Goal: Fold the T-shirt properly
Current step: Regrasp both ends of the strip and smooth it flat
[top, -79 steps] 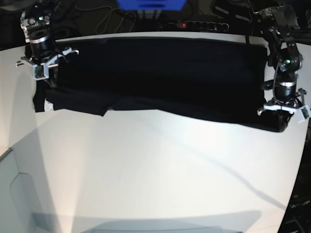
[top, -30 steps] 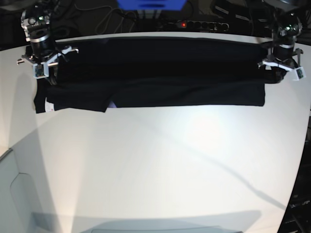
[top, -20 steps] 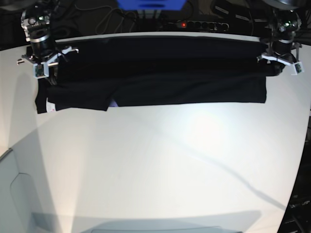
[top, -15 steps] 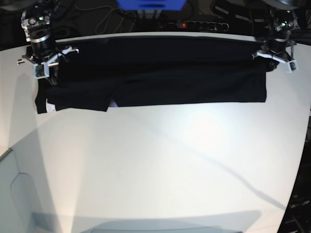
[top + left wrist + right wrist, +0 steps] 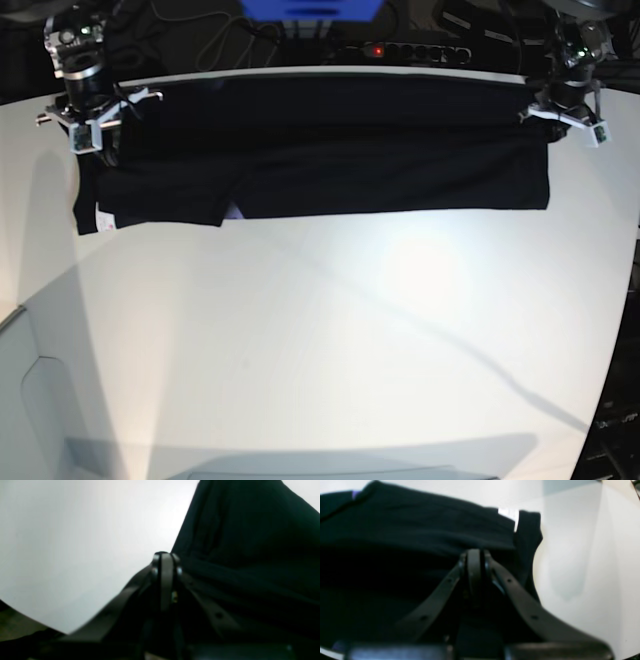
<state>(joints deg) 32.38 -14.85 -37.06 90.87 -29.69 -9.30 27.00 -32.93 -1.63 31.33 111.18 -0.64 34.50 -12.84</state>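
Right gripper (image 5: 88, 143) at far-left table corner, jaws clamped on T-shirt (image 5: 330, 150) edge. We see shirt stretched as long black band along far side of white table (image 5: 320, 340) (white tag (image 5: 103, 222) at left end, sliver of purple under hem). Left gripper (image 5: 562, 120) at right end, pinched tight on cloth too.
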